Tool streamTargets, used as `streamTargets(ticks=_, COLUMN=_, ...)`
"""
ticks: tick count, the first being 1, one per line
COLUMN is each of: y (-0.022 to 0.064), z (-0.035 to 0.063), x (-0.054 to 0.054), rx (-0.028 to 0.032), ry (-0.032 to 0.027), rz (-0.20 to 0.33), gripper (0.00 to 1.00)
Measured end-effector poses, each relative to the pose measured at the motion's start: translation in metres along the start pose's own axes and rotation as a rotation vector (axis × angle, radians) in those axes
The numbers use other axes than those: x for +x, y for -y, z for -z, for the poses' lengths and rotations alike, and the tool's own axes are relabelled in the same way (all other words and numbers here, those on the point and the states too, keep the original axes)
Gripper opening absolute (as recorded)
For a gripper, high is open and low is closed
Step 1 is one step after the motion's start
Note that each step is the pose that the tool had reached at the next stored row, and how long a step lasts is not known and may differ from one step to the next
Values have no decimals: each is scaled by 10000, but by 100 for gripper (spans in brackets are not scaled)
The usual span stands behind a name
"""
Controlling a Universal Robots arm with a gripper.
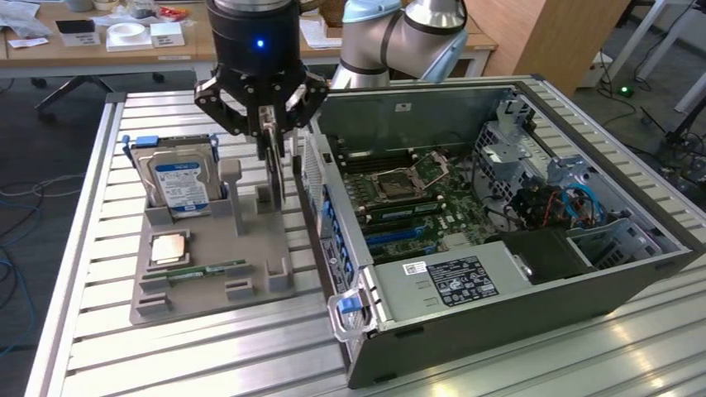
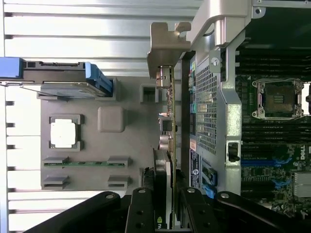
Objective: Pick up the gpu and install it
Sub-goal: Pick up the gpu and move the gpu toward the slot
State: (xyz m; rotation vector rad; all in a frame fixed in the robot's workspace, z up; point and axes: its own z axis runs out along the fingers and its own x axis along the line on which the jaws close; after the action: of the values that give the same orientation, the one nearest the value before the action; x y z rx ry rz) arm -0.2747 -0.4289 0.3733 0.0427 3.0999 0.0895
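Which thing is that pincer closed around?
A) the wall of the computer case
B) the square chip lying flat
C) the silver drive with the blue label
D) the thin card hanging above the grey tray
D: the pincer grips the thin card from both sides, and the card hangs above the grey tray.

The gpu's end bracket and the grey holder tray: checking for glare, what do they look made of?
The gpu's end bracket looks like bare sheet metal: bent, silvery, dull sheen. The holder tray looks like matte grey plastic: even colour, no shine.
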Motion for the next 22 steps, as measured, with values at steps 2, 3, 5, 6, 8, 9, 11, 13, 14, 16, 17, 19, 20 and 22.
streamTargets(ticks=2, y=-8, z=96, x=-4, rx=63, ry=2, rz=-5, gripper=27)
streamTargets(ticks=3, y=-11, z=127, x=-5, rx=91, ry=3, rz=-8, gripper=27)
streamTargets(ticks=5, y=-15, z=177, x=-7, rx=131, ry=5, rz=-11, gripper=27)
streamTargets(ticks=6, y=-18, z=200, x=-8, rx=145, ry=5, rz=-14, gripper=27)
streamTargets(ticks=8, y=-23, z=254, x=-10, rx=182, ry=5, rz=-20, gripper=27)
streamTargets(ticks=9, y=-27, z=281, x=-11, rx=202, ry=7, rz=-23, gripper=27)
streamTargets(ticks=11, y=-33, z=332, x=-12, rx=243, ry=9, rz=-31, gripper=27)
streamTargets(ticks=13, y=-40, z=383, x=-14, rx=293, ry=11, rz=-39, gripper=27)
streamTargets(ticks=14, y=-43, z=407, x=-16, rx=319, ry=12, rz=-44, gripper=27)
streamTargets(ticks=16, y=-49, z=450, x=-18, rx=341, ry=13, rz=-58, gripper=27)
streamTargets(ticks=17, y=-51, z=471, x=-19, rx=347, ry=14, rz=-68, gripper=27)
streamTargets(ticks=19, y=-54, z=495, x=-19, rx=354, ry=15, rz=-79, gripper=27)
streamTargets(ticks=20, y=-54, z=494, x=-19, rx=353, ry=16, rz=-80, gripper=27)
streamTargets(ticks=22, y=-54, z=495, x=-19, rx=354, ry=16, rz=-80, gripper=27)
